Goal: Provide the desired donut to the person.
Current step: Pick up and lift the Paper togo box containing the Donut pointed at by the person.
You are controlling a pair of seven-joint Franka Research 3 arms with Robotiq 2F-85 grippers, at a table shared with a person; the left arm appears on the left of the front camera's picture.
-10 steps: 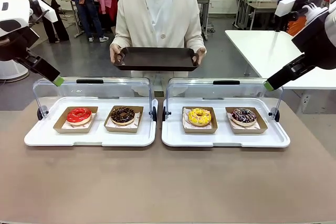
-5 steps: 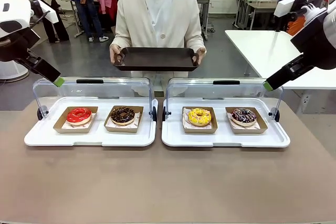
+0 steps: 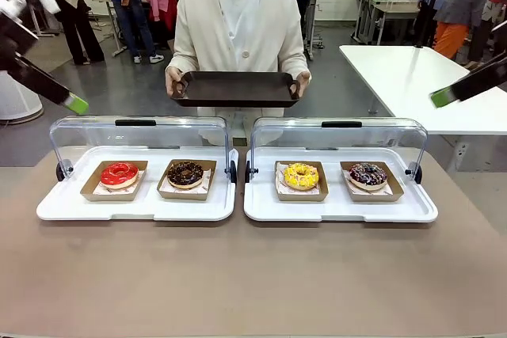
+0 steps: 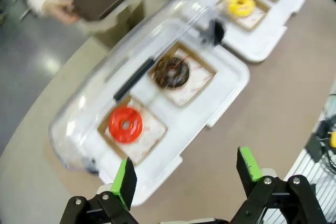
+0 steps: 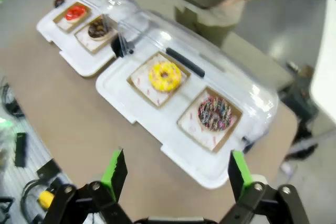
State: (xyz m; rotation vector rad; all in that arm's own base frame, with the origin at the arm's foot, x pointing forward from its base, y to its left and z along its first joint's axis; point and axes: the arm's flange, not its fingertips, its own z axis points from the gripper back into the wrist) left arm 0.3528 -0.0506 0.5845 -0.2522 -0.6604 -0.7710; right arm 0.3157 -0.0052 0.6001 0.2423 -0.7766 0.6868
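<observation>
Judged as the opening step: no donut lifted, no choice signalled by pointing. Next move calls for learning which of the 4 is wanted, then lowering 1 gripper over it, closing on it or its holder, and carrying it across to the black rectangular serving tray (image 3: 235, 89). Held empty, at upper centre of the front view, by the person in a cream-white cardigan (image 3: 238, 29), 1 hand at each end.

Left gripper (image 4: 186, 174), bottom of the left wrist view: jaws spread wide, gripping nothing. Right gripper (image 5: 177, 171), bottom of the right wrist view: likewise wide apart and empty. In the front view, high at the upper left and upper right edges, well apart from the donuts.

Across the middle of the front view, 2 display trays side by side:
- **Left-hand white plastic display tray (image 3: 51, 210):** with left clear domed lid (image 3: 95, 134) seemingly rolled back behind the contents. Inside, red-glazed donut (image 3: 119, 173) and chocolate donut with pale sprinkles (image 3: 185, 173), each in a shallow brown cardboard tray (image 3: 89, 192) on paper.
- **Right-hand white plastic display tray (image 3: 420, 211):** with right clear domed lid (image 3: 384, 136) in the same position. Inside, yellow-iced donut (image 3: 301, 176) and dark donut with multicoloured sprinkles (image 3: 368, 174), likewise boxed.

Desired donut: cannot tell which, all 4 lying untouched in their holders.
</observation>
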